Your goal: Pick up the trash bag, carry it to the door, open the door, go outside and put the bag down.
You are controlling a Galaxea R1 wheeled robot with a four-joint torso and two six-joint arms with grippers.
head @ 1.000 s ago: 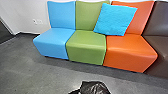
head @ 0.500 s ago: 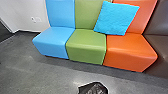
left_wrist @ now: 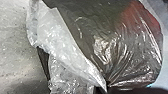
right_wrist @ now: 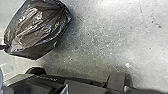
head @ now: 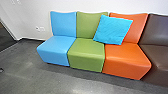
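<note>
A blue seat, green seat, orange seat and brown seat stand side by side along the white wall, a turquoise pillow leaning against the green and orange backrests. The floor is gray. The dark trash bag is near the robot's base, close to the left wrist camera. I cannot tell whether either gripper is parted or closed.
</note>
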